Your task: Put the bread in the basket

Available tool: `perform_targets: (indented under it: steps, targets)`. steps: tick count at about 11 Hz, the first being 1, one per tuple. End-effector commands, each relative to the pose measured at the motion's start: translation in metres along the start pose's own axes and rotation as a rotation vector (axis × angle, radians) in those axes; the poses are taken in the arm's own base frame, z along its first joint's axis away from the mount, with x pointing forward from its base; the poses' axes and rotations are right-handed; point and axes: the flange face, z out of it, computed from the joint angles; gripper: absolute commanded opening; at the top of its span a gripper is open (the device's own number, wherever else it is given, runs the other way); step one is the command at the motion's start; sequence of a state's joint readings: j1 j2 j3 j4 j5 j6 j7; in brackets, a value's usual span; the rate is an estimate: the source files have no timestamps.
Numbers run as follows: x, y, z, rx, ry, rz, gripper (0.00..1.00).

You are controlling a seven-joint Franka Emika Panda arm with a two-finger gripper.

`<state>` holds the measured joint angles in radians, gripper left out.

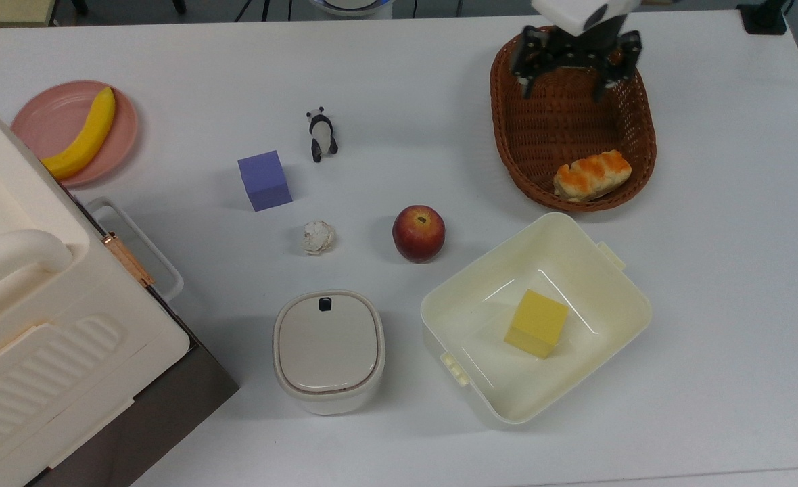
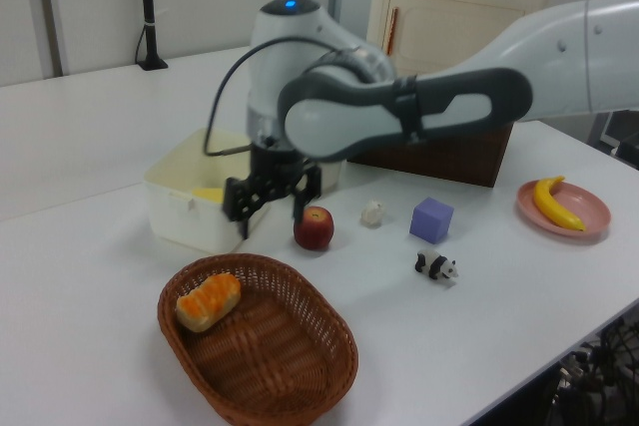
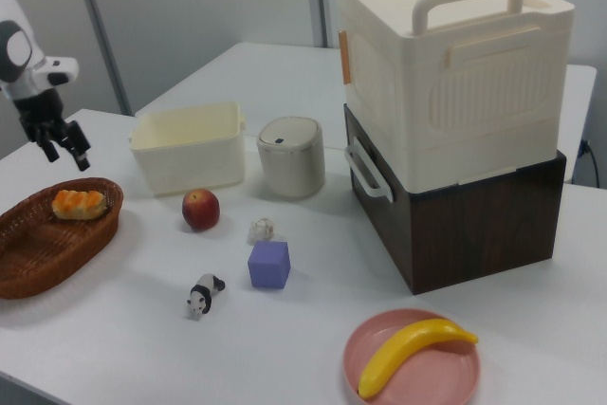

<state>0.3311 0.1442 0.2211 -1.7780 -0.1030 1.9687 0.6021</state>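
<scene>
The bread [image 1: 592, 174] [image 2: 208, 301] [image 3: 79, 203] is a small loaf with an orange-brown lumpy top. It lies inside the dark wicker basket [image 1: 496, 108] [image 2: 285, 351] [image 3: 43, 248], at the end nearest the cream tub. My gripper [image 1: 562, 74] [image 2: 270, 218] [image 3: 64, 154] hangs open and empty above the basket's opposite end in the top view. In the left view it is well above the rim, in front of the tub. Nothing touches the bread.
A cream tub [image 1: 480, 270] holds a yellow block [image 1: 536, 323]. An apple [image 1: 418, 233], paper ball [image 1: 318, 237], purple cube [image 1: 264, 180], toy panda [image 1: 320, 133] and lidded bin [image 1: 329, 350] stand mid-table. A banana on a pink plate [image 1: 40, 128] and a big cream box [image 1: 27, 325] sit at the top view's left.
</scene>
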Motion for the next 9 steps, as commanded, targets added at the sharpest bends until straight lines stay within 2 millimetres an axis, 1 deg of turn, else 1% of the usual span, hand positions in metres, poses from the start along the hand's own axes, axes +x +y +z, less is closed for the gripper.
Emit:
perform_targets:
  steps: [1, 2, 3, 4, 6, 7, 8, 9]
  targets:
    - [0.000, 0.071, -0.051, -0.058, -0.022, -0.087, 1.00]
    - [0.000, 0.099, -0.068, -0.067, -0.034, -0.097, 1.00]
    - [0.001, 0.132, -0.084, -0.069, -0.043, -0.101, 1.00]
    - [0.001, 0.157, -0.094, -0.071, -0.055, -0.101, 1.00]
    - [0.011, 0.210, -0.105, -0.035, -0.053, -0.070, 1.00]
    - [0.015, 0.242, -0.110, 0.016, -0.065, -0.059, 1.00]
    - [0.016, 0.269, -0.123, 0.061, -0.059, -0.063, 1.00]
    - [0.017, 0.287, -0.130, 0.083, -0.063, -0.044, 1.00]
